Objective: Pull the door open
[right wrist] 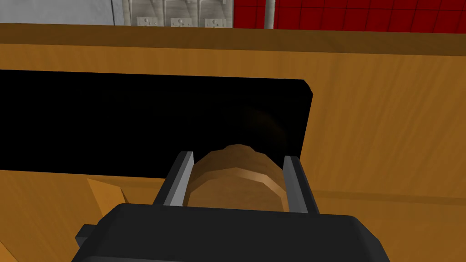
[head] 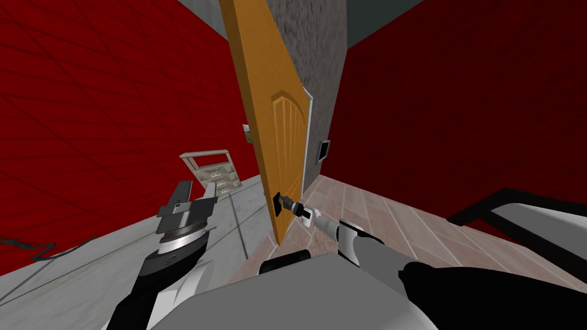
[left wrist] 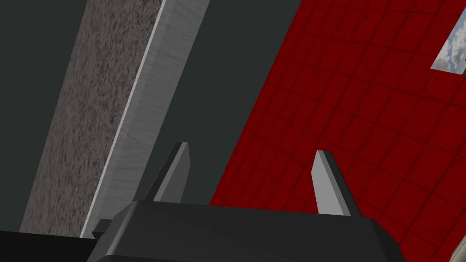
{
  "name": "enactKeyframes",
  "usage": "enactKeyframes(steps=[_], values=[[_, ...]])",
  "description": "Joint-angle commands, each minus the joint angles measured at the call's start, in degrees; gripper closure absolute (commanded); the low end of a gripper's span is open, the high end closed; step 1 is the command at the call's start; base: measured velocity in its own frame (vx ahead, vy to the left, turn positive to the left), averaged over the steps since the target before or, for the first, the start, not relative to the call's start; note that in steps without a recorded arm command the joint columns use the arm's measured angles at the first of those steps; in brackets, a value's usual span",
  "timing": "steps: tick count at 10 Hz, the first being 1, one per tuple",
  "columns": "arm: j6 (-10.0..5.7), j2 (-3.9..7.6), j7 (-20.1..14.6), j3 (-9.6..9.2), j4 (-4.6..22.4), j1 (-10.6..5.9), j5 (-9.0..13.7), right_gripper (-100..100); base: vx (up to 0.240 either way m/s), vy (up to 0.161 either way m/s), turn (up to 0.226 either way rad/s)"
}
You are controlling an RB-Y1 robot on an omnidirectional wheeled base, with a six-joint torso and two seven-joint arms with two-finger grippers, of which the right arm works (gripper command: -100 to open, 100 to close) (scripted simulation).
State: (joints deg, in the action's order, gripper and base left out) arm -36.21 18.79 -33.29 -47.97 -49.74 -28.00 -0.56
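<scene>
Two thin fingers of my right tool press the sides of the round brown knob on the door, pinching it between them. The knob's blunt end sits close against the tool's dark body. Just past the fingertips the knob meets a black plate that lies flat on the orange, wood-grained door and runs out to one side of the tool.

From the head, the right tool reaches forward from my outstretched right arm to the knob, which sits low on the door. The door stands swung away from its white frame, at an angle, with its near edge turned towards me and its panelled face on the tool's side. Beyond the door's edge, on the far side from the tool, stands a pale shelf unit against a red wall, on a grey floor. Under the right tool and arm the floor is brownish tile. Past the tool, beside the frame, a rough grey wall carries a small dark panel.

My left tool is raised well to the left of the door, touching nothing. Its fingers are spread apart with nothing between them, as its own wrist view of the left tool shows.
</scene>
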Motion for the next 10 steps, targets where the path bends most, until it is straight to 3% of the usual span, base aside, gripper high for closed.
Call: enactKeyframes(steps=[1, 4, 7, 10], values=[[-1.24, 0.55, -0.6, 0.02, 1.2, -0.41, 0.2, 100, -0.076, -0.122, -0.037], [-3.22, 1.37, -1.4, -0.01, 3.1, -1.0, 0.5, 100, -0.095, -0.152, 0.014], [-6.68, 2.81, -2.7, -0.04, 6.5, -2.03, 1.1, 100, -0.05, -0.209, 0.123], [-7.74, 3.25, -3.2, -0.05, 7.5, -2.34, 1.3, 100, -0.051, -0.131, 0.073]])
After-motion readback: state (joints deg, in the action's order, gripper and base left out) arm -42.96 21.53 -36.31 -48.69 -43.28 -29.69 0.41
